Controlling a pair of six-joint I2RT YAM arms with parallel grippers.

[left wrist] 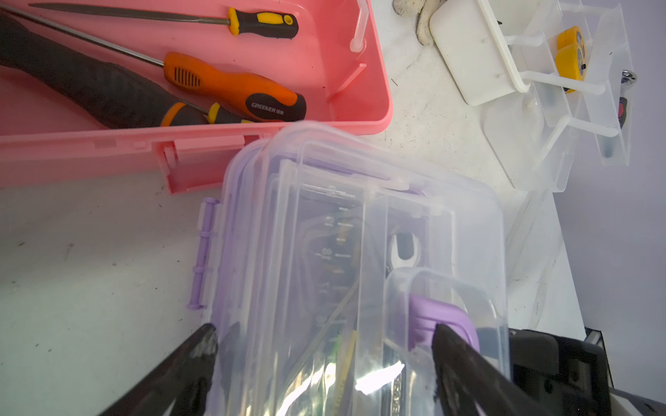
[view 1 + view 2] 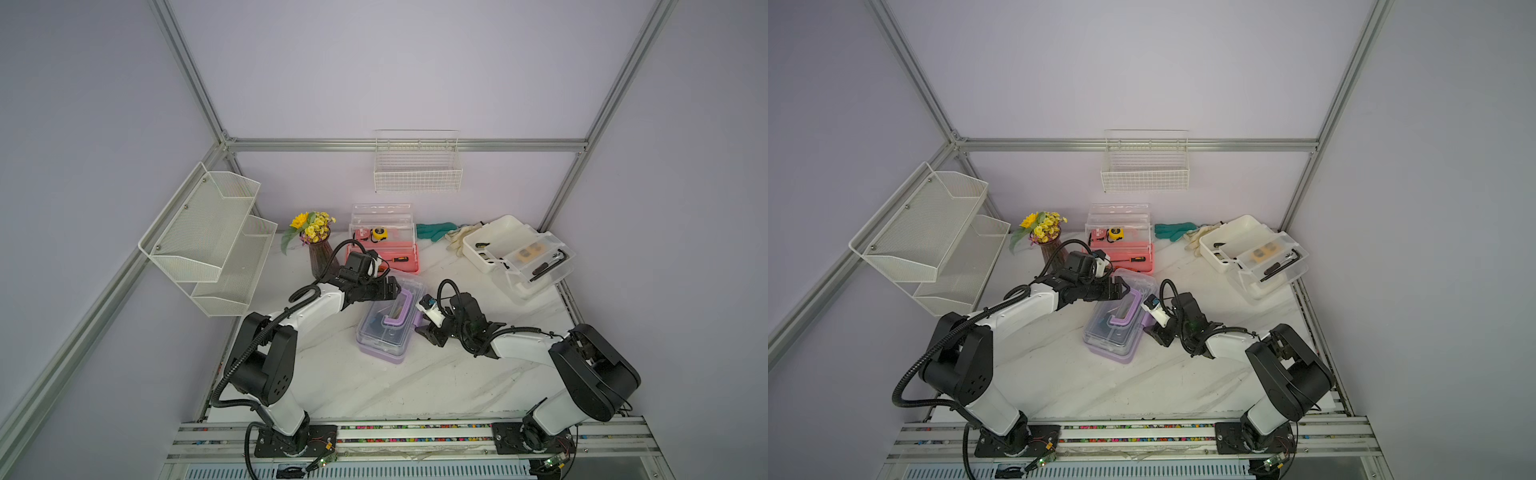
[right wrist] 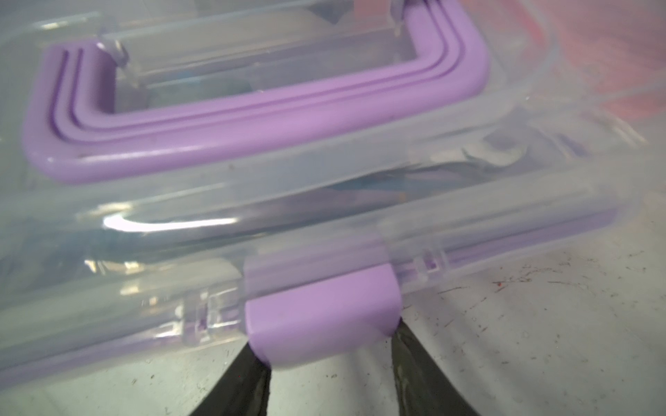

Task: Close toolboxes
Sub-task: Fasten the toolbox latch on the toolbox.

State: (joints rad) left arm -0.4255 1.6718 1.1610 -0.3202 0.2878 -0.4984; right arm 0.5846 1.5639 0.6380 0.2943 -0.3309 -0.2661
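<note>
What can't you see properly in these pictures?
- Purple box: left wrist view, cloudy lid blurs the tools inside.
- Right hand: right wrist view, purple latch hides its fingertips; grip unclear.
- White box: both top views, small tools too tiny to name.

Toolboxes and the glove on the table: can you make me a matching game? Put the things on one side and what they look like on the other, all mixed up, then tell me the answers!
Things
1. pink toolbox
2. purple toolbox
3. white toolbox
4. green glove

What it looks like
A. lid down
B. lying flat between two open boxes
C. lid up, screwdrivers inside
D. open, with black tools in a clear tray

Pairs: 1-C, 2-A, 3-D, 4-B
</note>
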